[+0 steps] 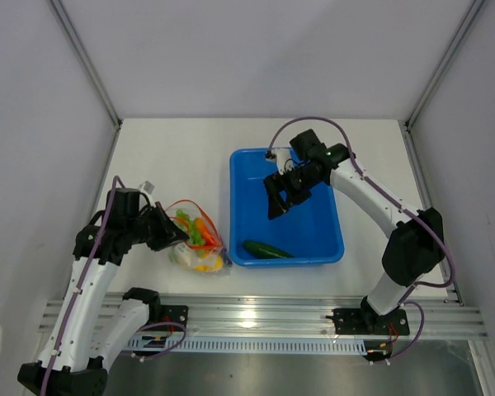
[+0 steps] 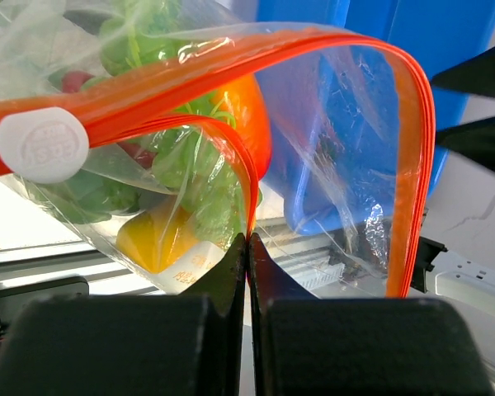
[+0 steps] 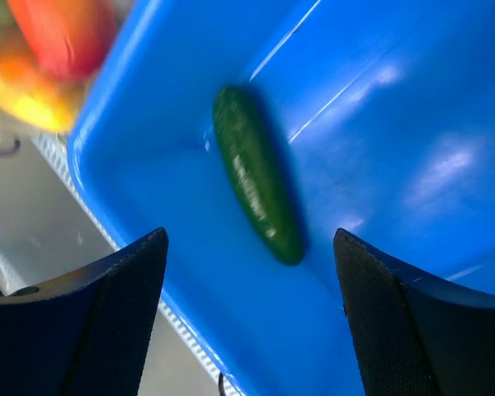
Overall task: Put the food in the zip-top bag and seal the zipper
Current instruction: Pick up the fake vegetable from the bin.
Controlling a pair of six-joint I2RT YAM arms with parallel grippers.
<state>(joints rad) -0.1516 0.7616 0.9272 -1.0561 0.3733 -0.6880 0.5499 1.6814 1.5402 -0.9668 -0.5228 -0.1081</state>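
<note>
White table [image 1: 173, 157], grey panel walls on three sides, aluminium rail [image 1: 264, 313] along the near edge. From above: blue tub [image 1: 256, 190] right of centre, one long green vegetable [image 1: 267, 249] lying alone by its near wall. Zip-top bag [image 1: 184, 254] lies just left of the tub's near-left corner, toy foods [image 1: 202, 231] showing through it in orange, yellow and green. Left gripper [image 1: 177, 235] is at the bag's left side. Right gripper [image 1: 278, 206] hangs over the tub's middle, above the vegetable and apart from it. Left wrist view: jaws together, clamped on one lip of the bag's mouth right at the zipper [image 2: 313, 45]. The other lip arches high, so the mouth gapes toward the tub. White slider [image 2: 41, 144] sits on the strip at the left of that view. Right wrist view: jaws wide apart, nothing between them, vegetable lying diagonally on the tub floor below. Judgement: loading looks nearly done, with this vegetable as the last piece, and the step in hand is fetching it. Next move calls for a descent with fingers straddling its narrow width, then a carry over the tub's left wall into the held-open mouth. Sealing comes after. Room: open floor on the vegetable's far side, but a finger could knock the near wall. Tub corner and bag sit close.
</note>
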